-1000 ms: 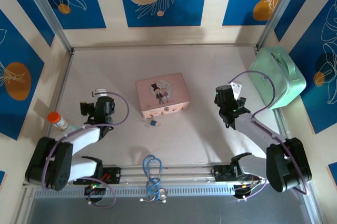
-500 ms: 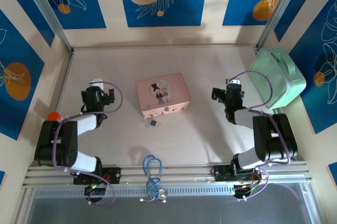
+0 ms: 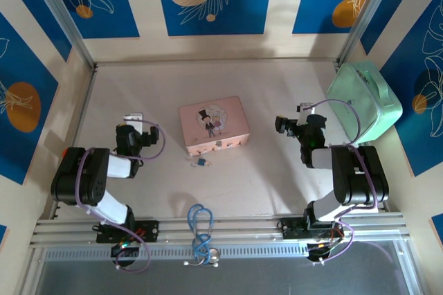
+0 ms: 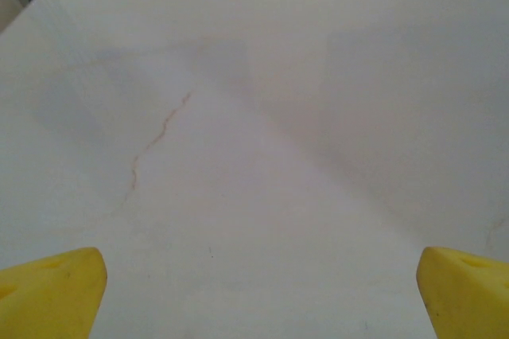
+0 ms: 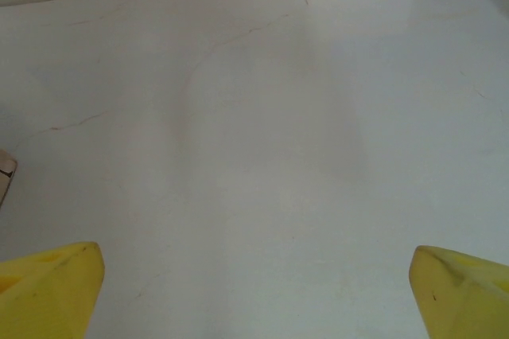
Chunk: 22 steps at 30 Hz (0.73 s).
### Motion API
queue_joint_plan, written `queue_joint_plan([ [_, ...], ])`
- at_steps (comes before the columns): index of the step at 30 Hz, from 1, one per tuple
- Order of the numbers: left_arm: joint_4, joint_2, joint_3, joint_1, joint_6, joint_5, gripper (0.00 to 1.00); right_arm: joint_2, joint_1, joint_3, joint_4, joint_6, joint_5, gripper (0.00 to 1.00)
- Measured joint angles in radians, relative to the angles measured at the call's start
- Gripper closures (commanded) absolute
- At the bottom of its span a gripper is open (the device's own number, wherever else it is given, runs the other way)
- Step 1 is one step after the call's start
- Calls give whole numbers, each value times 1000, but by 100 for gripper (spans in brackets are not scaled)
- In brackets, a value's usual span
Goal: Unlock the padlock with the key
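Left claw (image 4: 256, 290) and right claw (image 5: 256, 287), jaws spread wide and empty over bare surface (image 3: 266, 170), flanked the padlock (image 3: 200, 162) (lying just before the tin (image 3: 214, 125)), seemingly poised before any approach.

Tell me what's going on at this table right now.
Nothing is being handled. The left end effector and right end effector are both open and empty, over bare table on either side of the pink tin. The small blue padlock lies just in front of the tin, untouched, so unlocking has not started.
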Motion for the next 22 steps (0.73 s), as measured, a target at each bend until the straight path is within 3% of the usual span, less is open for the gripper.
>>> queue_joint_plan([
  [22, 22, 0, 17, -6, 2, 2, 0, 1, -4, 1, 18, -7, -14, 1],
])
